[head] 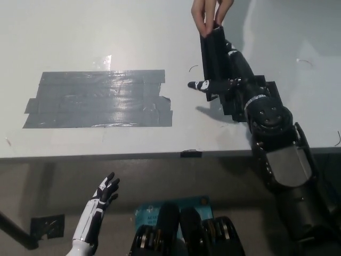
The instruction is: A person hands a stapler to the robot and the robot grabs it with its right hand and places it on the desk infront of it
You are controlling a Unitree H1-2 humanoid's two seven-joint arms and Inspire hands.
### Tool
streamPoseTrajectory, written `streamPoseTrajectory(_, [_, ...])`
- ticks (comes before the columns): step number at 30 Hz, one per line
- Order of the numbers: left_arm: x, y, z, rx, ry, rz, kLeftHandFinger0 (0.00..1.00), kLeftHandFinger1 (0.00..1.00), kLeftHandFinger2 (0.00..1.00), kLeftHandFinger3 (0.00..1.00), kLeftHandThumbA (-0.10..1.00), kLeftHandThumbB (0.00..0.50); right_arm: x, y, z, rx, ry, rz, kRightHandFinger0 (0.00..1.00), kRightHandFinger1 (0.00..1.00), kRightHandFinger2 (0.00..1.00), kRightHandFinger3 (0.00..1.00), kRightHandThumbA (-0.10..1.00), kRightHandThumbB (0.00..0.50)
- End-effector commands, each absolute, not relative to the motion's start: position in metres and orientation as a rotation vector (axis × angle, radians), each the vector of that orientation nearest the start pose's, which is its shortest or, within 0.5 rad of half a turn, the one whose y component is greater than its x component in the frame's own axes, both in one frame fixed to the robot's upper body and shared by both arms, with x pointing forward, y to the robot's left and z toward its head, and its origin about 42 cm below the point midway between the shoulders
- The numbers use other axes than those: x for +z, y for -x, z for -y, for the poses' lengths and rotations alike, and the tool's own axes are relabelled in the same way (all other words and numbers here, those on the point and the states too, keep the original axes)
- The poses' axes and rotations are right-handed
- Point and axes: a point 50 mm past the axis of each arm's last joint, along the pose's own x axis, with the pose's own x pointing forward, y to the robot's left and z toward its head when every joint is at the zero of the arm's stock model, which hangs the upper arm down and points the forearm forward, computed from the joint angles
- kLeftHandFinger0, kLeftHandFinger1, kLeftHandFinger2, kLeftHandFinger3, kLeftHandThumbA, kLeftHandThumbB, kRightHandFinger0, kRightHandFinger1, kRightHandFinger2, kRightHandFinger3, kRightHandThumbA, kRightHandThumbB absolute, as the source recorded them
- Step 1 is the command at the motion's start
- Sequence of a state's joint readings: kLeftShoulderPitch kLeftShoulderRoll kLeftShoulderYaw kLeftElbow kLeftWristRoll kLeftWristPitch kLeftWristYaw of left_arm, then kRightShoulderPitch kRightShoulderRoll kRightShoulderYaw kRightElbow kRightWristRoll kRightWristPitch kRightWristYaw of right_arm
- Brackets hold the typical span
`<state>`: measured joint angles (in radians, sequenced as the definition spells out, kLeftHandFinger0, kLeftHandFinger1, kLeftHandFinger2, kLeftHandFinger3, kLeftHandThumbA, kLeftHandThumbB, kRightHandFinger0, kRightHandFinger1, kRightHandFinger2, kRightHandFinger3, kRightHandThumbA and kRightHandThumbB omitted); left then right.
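Now the right hand is open beside the stapler, and a person's hand above pinches its top for the handover over the counter.

I see a person's hand pinching the top end of the black stapler, held upright over the white worktop. My right hand sits against the stapler's lower part, fingers open alongside it, one finger pointing left. A grey tape patch lies well to the left. My left hand hangs below the worktop edge, fingers spread.
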<state>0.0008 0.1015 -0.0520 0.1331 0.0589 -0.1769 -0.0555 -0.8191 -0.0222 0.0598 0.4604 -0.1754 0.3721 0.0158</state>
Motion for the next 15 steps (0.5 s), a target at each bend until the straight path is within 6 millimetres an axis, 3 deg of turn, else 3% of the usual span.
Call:
streamPoseTrajectory(1, [0.083,-0.284,-0.229,-0.131,-0.163,0.094,1.0,1.0,1.0,1.0,1.0,0.425,0.288,-0.524,0.125,0.153,0.449,-0.073,1.0,1.0,1.0,1.0,0.94,0.291])
streamPoseTrajectory(2, [0.083,-0.284,-0.229,-0.13,-0.164,0.096,1.0,1.0,1.0,1.0,1.0,0.425,0.287,-0.526,0.127,0.155,0.442,-0.087,1.0,1.0,1.0,1.0,0.9,0.284])
streamPoseTrajectory(3, [0.083,-0.283,-0.229,-0.131,-0.163,0.096,1.0,1.0,1.0,1.0,1.0,0.425,0.285,-0.529,0.128,0.144,0.447,-0.103,0.83,0.84,1.0,1.0,0.75,0.292])
streamPoseTrajectory(4, [0.083,-0.283,-0.229,-0.132,-0.162,0.096,1.0,1.0,1.0,1.0,1.0,0.426,0.283,-0.532,0.13,0.107,0.465,-0.109,0.35,0.34,0.45,1.0,0.34,0.137])
streamPoseTrajectory(5, [0.083,-0.283,-0.228,-0.134,-0.161,0.096,0.99,1.0,1.0,1.0,1.0,0.426,0.28,-0.534,0.133,0.062,0.487,-0.116,0.12,0.25,0.44,0.69,0.19,0.232])
streamPoseTrajectory(6, [0.084,-0.283,-0.228,-0.135,-0.159,0.096,0.99,1.0,1.0,1.0,1.0,0.426,0.281,-0.532,0.134,0.041,0.501,-0.103,0.01,0.13,0.32,0.35,0.0,0.224])
streamPoseTrajectory(7, [0.084,-0.284,-0.228,-0.136,-0.157,0.095,0.99,1.0,1.0,1.0,1.0,0.426,0.281,-0.53,0.135,0.024,0.514,-0.089,0.0,0.14,0.36,0.32,-0.08,0.231])
streamPoseTrajectory(8, [0.084,-0.284,-0.228,-0.136,-0.157,0.095,1.0,1.0,1.0,1.0,1.0,0.426,0.281,-0.529,0.135,0.017,0.516,-0.082,0.0,0.17,0.43,0.36,-0.1,0.219])
streamPoseTrajectory(10, [0.085,-0.285,-0.229,-0.132,-0.164,0.091,1.0,1.0,1.0,1.0,1.0,0.437,0.285,-0.527,0.132,0.009,0.504,-0.061,0.0,0.25,0.59,0.5,-0.1,0.196])
streamPoseTrajectory(11, [0.085,-0.285,-0.229,-0.131,-0.164,0.091,1.0,1.0,1.0,1.0,1.0,0.437,0.286,-0.526,0.131,0.009,0.502,-0.058,0.0,0.25,0.59,0.5,-0.1,0.196])
streamPoseTrajectory(12, [0.085,-0.285,-0.229,-0.131,-0.163,0.088,1.0,1.0,1.0,1.0,1.0,0.444,0.287,-0.525,0.13,0.007,0.499,-0.044,0.0,0.34,0.7,0.61,-0.09,0.18])
streamPoseTrajectory(15, [0.084,-0.284,-0.228,-0.133,-0.165,0.09,0.99,1.0,1.0,1.0,1.0,0.432,0.292,-0.52,0.129,0.004,0.496,-0.007,0.0,0.44,0.81,0.75,-0.04,0.151])
